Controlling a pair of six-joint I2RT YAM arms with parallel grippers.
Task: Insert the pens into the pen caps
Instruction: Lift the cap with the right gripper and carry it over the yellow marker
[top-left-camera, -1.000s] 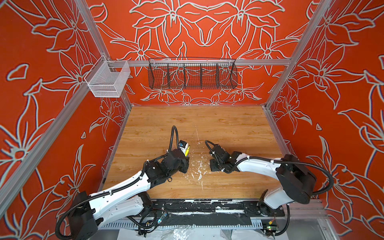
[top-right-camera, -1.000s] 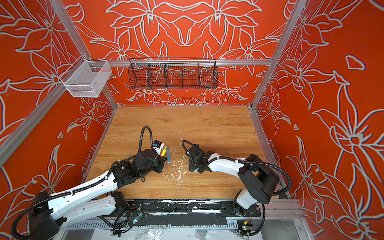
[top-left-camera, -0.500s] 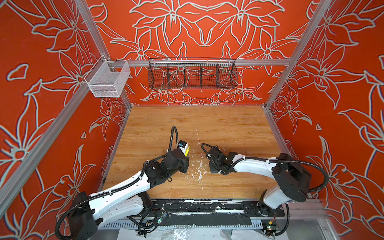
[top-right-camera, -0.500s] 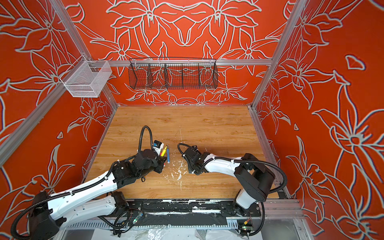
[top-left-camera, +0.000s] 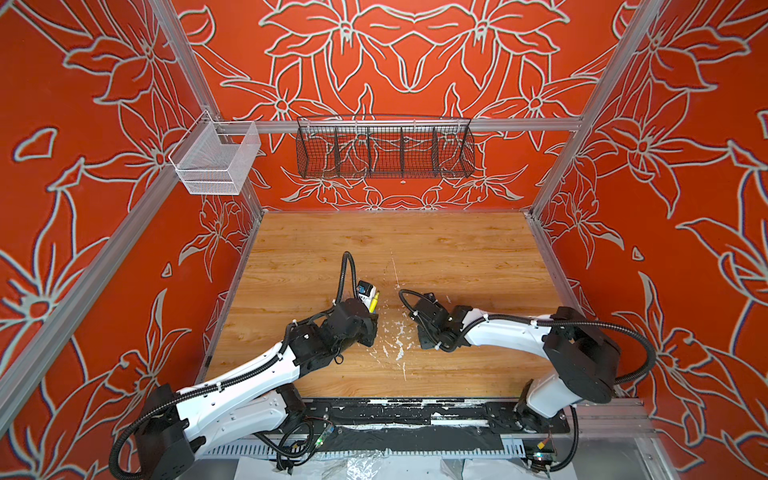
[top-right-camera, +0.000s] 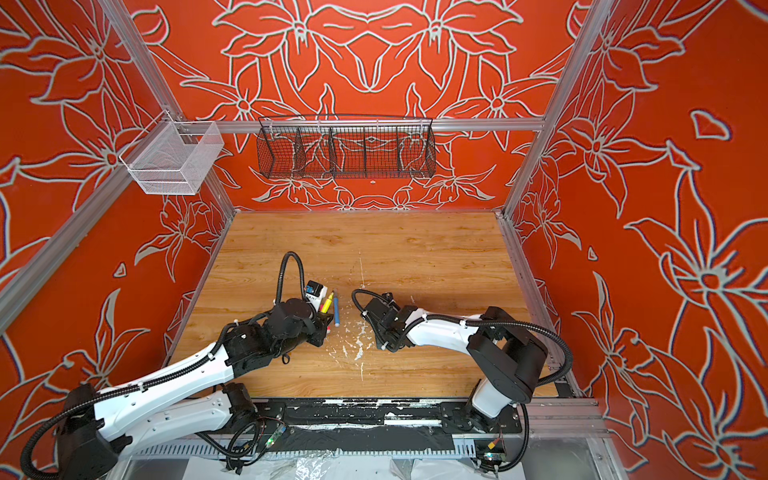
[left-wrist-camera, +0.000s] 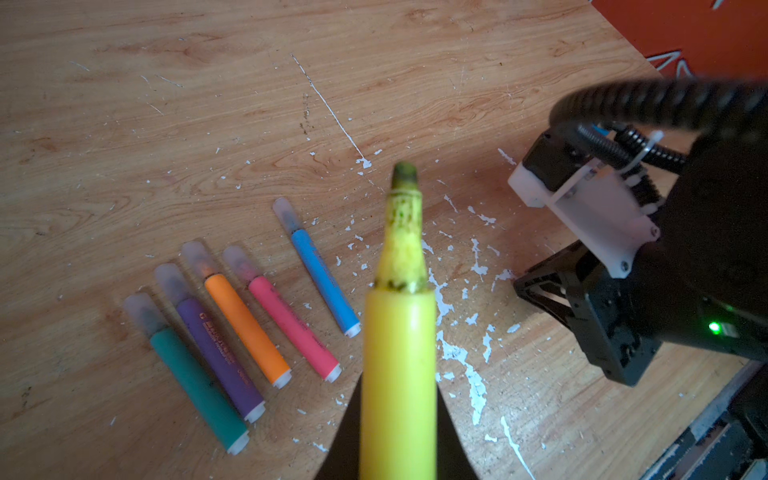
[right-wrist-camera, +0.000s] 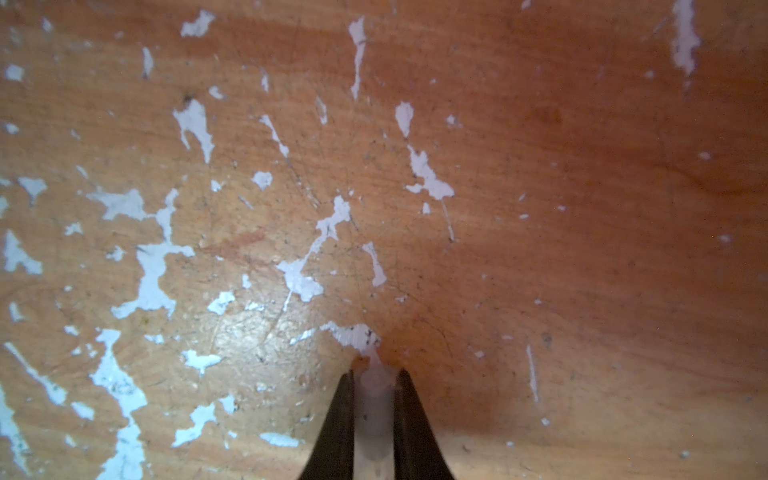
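My left gripper (left-wrist-camera: 399, 386) is shut on the barrel of an uncapped yellow pen (left-wrist-camera: 399, 353), whose stained tip points away from the camera; in a top view this yellow pen (top-right-camera: 327, 303) sticks out past the left gripper (top-right-camera: 322, 322). Five capped pens lie side by side on the wood: green (left-wrist-camera: 195, 382), purple (left-wrist-camera: 220, 357), orange (left-wrist-camera: 247, 328), pink (left-wrist-camera: 291, 326) and blue (left-wrist-camera: 324, 282). My right gripper (right-wrist-camera: 376, 374) points down at the table and is shut on a translucent pen cap (right-wrist-camera: 376, 399), just right of the left gripper (top-left-camera: 370, 320).
White flecks (top-left-camera: 397, 340) are scattered on the wooden table (top-left-camera: 457, 249) between the arms. A black wire basket (top-left-camera: 384, 151) hangs on the back wall and a white mesh basket (top-left-camera: 216, 162) at the left corner. The black base rail (top-left-camera: 415, 411) runs along the front edge.
The right gripper has slid a little left toward the table's middle and closed its jaws on the cap. The left arm and yellow pen have stayed put.
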